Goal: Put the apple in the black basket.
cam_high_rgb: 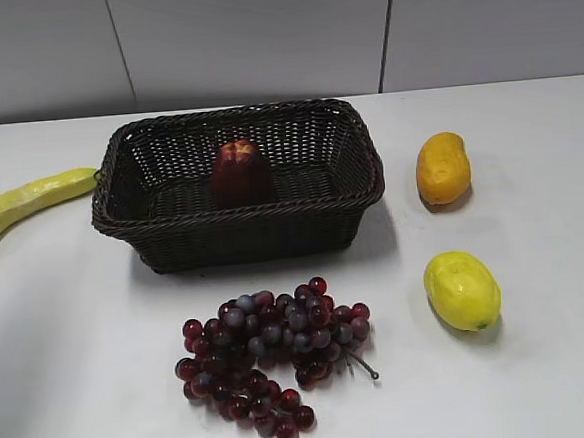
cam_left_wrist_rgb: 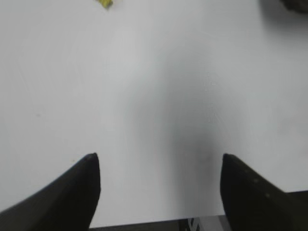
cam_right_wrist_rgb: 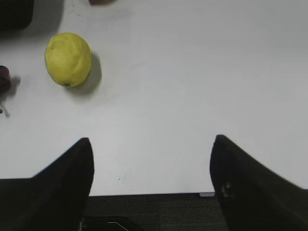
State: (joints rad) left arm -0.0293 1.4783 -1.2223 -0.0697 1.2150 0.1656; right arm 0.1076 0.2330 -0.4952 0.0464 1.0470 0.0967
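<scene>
The dark maroon-red apple (cam_high_rgb: 241,170) sits upright inside the black basket (cam_high_rgb: 132,222), near its middle. The woven basket stands at the back centre of the white table. Neither arm shows in the exterior view. My left gripper (cam_left_wrist_rgb: 159,156) is open and empty over bare table near the front edge. My right gripper (cam_right_wrist_rgb: 151,139) is open and empty over bare table near the front edge. A dark corner of the basket (cam_left_wrist_rgb: 294,5) shows at the top right of the left wrist view.
A bunch of red-purple grapes (cam_high_rgb: 271,353) lies in front of the basket. A yellow lemon (cam_high_rgb: 461,290) (cam_right_wrist_rgb: 68,58) lies front right, an orange-yellow mango (cam_high_rgb: 442,167) back right, a yellow banana (cam_high_rgb: 25,204) at the left.
</scene>
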